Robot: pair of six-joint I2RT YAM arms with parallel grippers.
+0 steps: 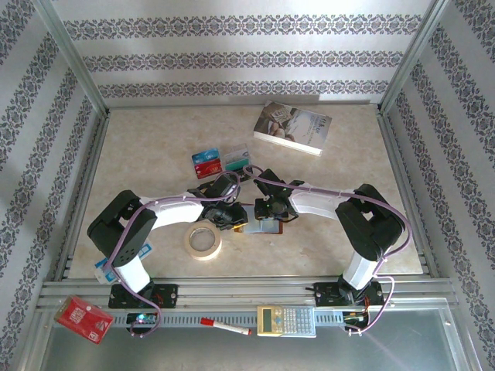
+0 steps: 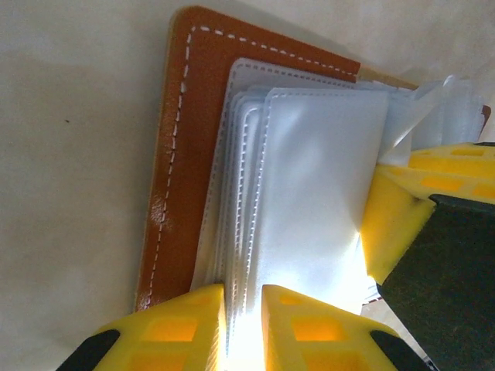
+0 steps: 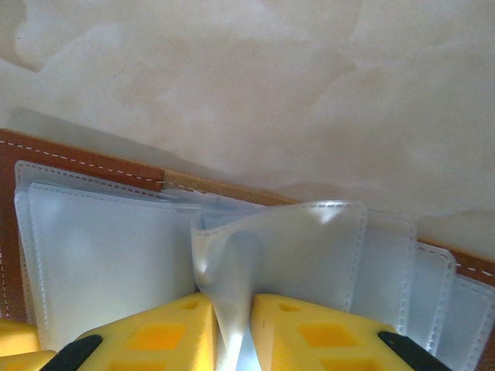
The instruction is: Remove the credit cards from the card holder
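I hold the opened card holder (image 2: 178, 154) mid-way across the table (image 1: 139, 147), left gripper (image 2: 244, 325) part open and right gripper (image 3: 232, 325) pinched on its clear sleeves (image 2: 309, 193), seemingly empty, with several credit cards (image 1: 207, 164) already lying beyond.

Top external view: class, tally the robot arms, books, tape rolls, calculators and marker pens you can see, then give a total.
Robot arms: 2 (left arm, right arm)
Book: 1
Tape roll: 1
Calculator: 1
Marker pen: 1
Total: 6
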